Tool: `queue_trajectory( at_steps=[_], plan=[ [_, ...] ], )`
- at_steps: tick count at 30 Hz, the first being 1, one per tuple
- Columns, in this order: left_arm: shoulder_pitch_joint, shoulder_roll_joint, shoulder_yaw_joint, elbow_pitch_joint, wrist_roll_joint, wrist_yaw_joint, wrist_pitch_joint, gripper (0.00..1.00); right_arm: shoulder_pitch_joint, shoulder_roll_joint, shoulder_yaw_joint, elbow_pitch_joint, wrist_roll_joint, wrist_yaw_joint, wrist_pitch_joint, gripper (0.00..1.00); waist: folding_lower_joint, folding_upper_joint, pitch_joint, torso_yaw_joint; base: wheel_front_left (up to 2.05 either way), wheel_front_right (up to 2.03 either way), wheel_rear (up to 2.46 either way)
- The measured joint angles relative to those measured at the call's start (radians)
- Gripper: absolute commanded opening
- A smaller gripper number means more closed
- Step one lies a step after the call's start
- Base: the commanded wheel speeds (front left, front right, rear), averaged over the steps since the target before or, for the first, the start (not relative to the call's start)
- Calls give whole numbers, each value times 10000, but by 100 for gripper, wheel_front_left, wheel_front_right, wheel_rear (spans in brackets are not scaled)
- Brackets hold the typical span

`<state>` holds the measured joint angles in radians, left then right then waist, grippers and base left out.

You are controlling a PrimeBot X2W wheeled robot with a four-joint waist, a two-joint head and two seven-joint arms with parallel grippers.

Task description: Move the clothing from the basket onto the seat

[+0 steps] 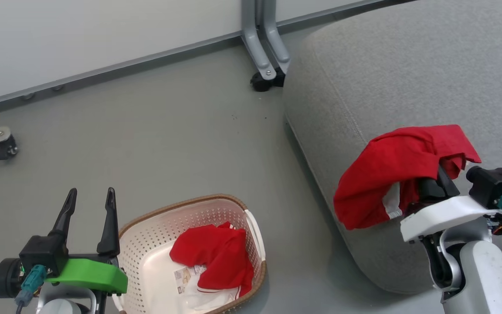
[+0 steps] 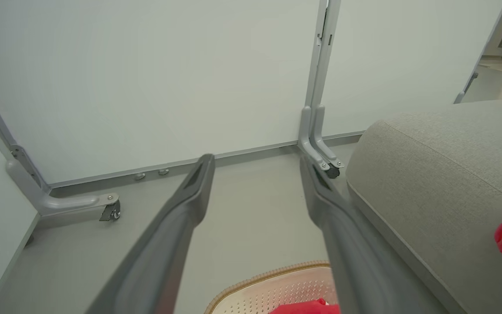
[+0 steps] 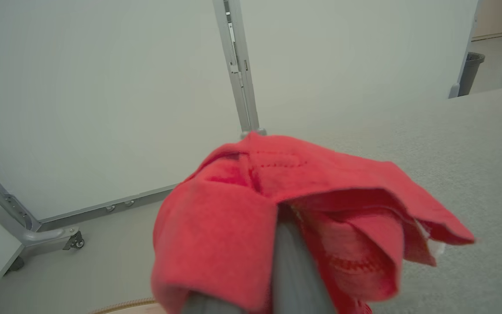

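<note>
One red piece of clothing (image 1: pixel 399 161) hangs draped over my right gripper (image 1: pixel 434 181), which is shut on it above the near left edge of the grey seat (image 1: pixel 408 65). The right wrist view has the cloth (image 3: pixel 277 196) wrapped over the gripper (image 3: pixel 288 226), hiding its fingertips. A second red piece with white trim (image 1: pixel 216 253) lies in the cream basket (image 1: pixel 181 205) on the floor. My left gripper (image 1: pixel 92 192) stands open and empty just left of the basket. In the left wrist view, its fingers (image 2: pixel 256 161) point toward the wall above the basket rim (image 2: pixel 277 283).
White partition panels stand behind, with a grey wheeled foot (image 1: pixel 264 74) close to the seat's far corner and another caster (image 1: pixel 5 146) at the left. Grey floor lies between the basket and the panels. A dark bin (image 3: pixel 469 69) stands far off past the seat.
</note>
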<state>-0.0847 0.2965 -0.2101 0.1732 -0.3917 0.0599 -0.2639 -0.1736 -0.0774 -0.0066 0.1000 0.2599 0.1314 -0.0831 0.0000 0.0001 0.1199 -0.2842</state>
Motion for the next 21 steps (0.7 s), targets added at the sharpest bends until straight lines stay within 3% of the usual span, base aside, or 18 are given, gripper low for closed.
queue_trajectory(
  at_steps=[9, 21],
  plan=[
    [-391, 236, -19, -451, 165, -23, 88, 100, -968, -222, -982, 819, 67, 0, -349, 0, 0, 0, 826, -774, 0, 0, 0],
    [-1687, 759, -196, -1360, 422, -255, 612, 100, -4100, -1141, -2153, 2475, 380, 0, -894, 0, 1, 0, 2648, -709, 0, 0, 0]
  ],
)
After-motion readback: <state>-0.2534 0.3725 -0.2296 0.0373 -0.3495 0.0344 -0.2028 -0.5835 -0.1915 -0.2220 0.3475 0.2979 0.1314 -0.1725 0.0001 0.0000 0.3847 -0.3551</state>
